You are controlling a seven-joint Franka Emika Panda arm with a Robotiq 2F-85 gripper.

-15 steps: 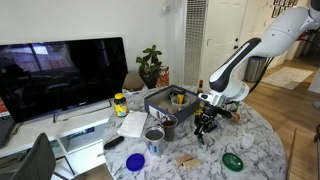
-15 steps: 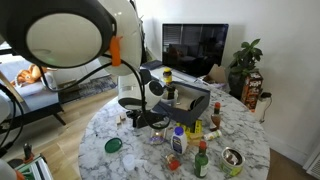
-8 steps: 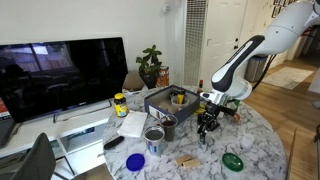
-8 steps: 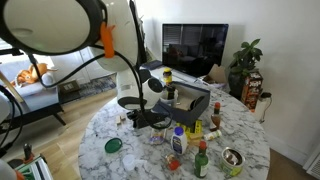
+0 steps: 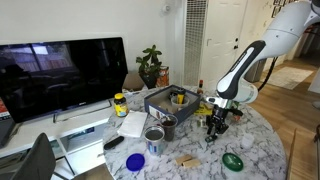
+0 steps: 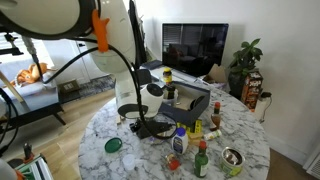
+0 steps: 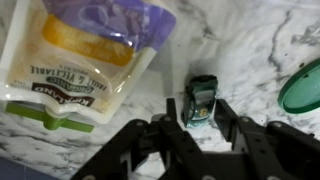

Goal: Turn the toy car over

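Note:
In the wrist view the toy car is small and green with dark windows. It lies on the marble table, pointing away from the camera. My gripper is open, with one black finger on each side of the car's near end. The right finger is close against the car's side and a small gap shows at the left finger. In both exterior views the gripper hangs low over the table, and the car is a small dark shape just under the fingers in the first and hidden in the second.
A food pouch with a purple top lies just left of the car. A round green lid lies to the right. A grey bin, a metal cup, a blue lid and several bottles crowd the table.
The arm has shifted sideways across the table and the gripper has come down closer to the surface. The car has just been set down and released.

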